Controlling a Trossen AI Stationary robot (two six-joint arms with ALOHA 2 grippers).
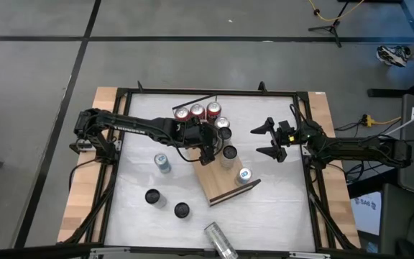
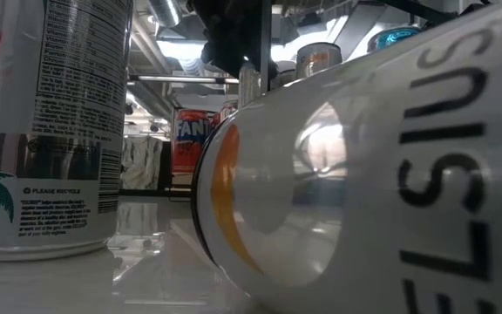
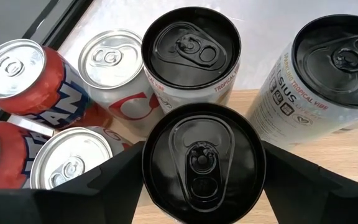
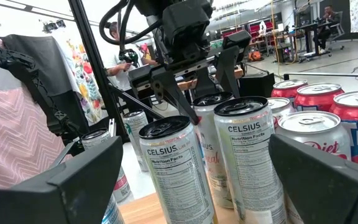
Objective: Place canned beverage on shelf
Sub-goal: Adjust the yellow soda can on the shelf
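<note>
My left gripper [image 1: 210, 149] hangs over the middle of the shelf [image 1: 221, 188], a light-brown wooden board lying on the white table. Its two fingers [image 3: 114, 186] stand on either side of a black-topped canned beverage [image 3: 204, 165] that stands upright on the wood. Two more black-topped cans [image 3: 191, 53] [image 3: 340, 62] stand just beyond it, and a blue-topped can [image 1: 244, 175] stands near the shelf's railed end. My right gripper [image 1: 272, 140] waits open above the table's right side, holding nothing. My left gripper slants down from the table's left side, one finger at each side of the can's upper wall [image 3: 148, 180]. The can stands upright on the shelf. I cannot tell whether the fingers touch the wall or stand just off it.
Several red soda cans [image 1: 197, 111] crowd the far end of the shelf. Three loose cans [image 1: 162, 163] [image 1: 152, 196] [image 1: 182, 210] stand on the table's left half. A white can [image 1: 220, 241] lies on its side at the near edge. People show in the room behind.
</note>
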